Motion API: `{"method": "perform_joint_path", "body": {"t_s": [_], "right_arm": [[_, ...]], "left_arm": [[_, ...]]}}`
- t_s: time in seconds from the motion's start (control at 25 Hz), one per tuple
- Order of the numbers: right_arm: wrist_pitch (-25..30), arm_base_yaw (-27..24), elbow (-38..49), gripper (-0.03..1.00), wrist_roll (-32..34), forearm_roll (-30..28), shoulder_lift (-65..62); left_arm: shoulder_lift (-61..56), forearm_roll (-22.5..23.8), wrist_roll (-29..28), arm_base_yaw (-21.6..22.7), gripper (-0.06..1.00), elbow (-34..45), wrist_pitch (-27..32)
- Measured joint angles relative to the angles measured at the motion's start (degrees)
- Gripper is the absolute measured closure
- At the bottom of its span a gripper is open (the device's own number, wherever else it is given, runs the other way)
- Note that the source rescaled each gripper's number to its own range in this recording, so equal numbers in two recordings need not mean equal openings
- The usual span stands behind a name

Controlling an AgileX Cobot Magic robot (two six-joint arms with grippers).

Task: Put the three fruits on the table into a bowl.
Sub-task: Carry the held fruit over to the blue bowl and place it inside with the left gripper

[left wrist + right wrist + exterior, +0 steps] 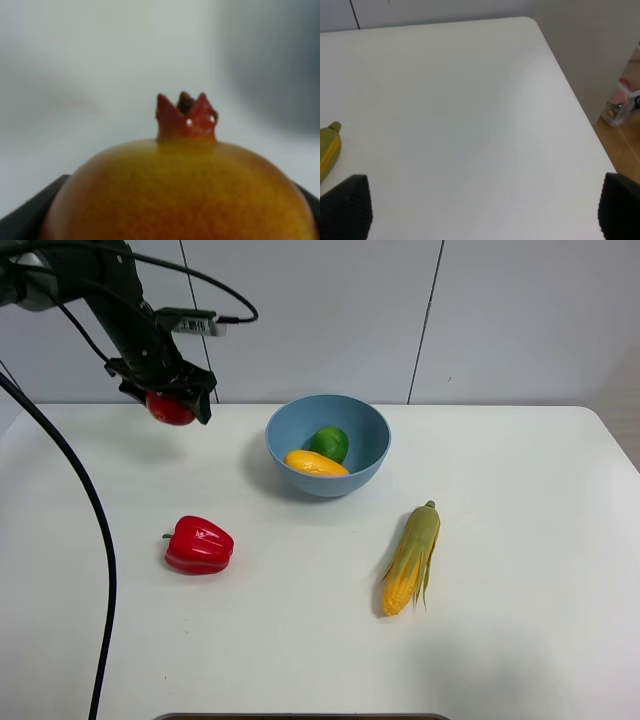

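Far left, up off the table [520, 540]: left gripper [172, 400] clenched on the red fruit [168, 409], carried in the air above the table's back-left area. The left wrist view shows this fruit [180, 190] close up: yellow-orange skin shading to red, with a small red crown on top, more like a pomegranate than an apple. Dark gripper parts show at both lower corners of that view, so the fruit sits deep between the jaws.

Below and nearer the front: a red pepper [199, 545] lying on the table, not part of the job.

Centre: the blue bowl [375, 430], well apart from the carried fruit. Inside it already, the lime [329, 443] and the mango [315, 463], touching each other.

Right of centre: a corn cob [411, 558] in its husk, lying on the table; its tip [329, 145] also shows in the right wrist view.

Right gripper: out of the overhead view; its own camera shows two dark fingertips [345, 207] spread wide with bare table between them, holding nothing.

Risks, as I judge them: the fruit is round and smooth, so it may slip during the carry. Released short of the rim, it would strike the bowl's edge and roll off. Dropped from height onto the lime and mango, it could bounce out or tip the light bowl.
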Motion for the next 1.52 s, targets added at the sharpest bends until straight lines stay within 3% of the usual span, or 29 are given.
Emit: {"method": "perform_joint_path", "body": {"t_s": [0.2, 0.64, 1.16, 1.2, 1.32, 1.36, 1.52], "right_arm": [[0.0, 0.0, 0.0, 0.22, 0.0, 0.0, 0.0], [0.0, 0.0, 0.0, 0.22, 0.0, 0.0, 0.0], [0.0, 0.0, 0.0, 0.22, 0.0, 0.0, 0.0], [0.0, 0.0, 0.0, 0.22, 0.0, 0.0, 0.0], [0.0, 0.0, 0.0, 0.22, 0.0, 0.0, 0.0], [0.0, 0.0, 0.0, 0.22, 0.0, 0.0, 0.0], [0.0, 0.0, 0.0, 0.22, 0.0, 0.0, 0.0]], "left_arm": [[-0.4, -2.9, 0.0, -5.0, 0.94, -8.2, 1.9], [2.6, -4.2, 0.3, -18.3, 0.94, -8.9, -5.9], [10.6, -2.3, 0.2, -19.7, 0.94, -8.9, -7.4], [10.6, -1.8, 0.2, -19.7, 0.91, -8.9, -7.5], [10.6, -1.4, -0.5, -19.7, 0.41, -8.9, -8.3], [10.6, -1.3, -1.0, -19.7, 0.33, -8.9, -8.3], [10.6, -1.3, -1.3, -19.6, 0.3, -8.9, -8.2]]}}
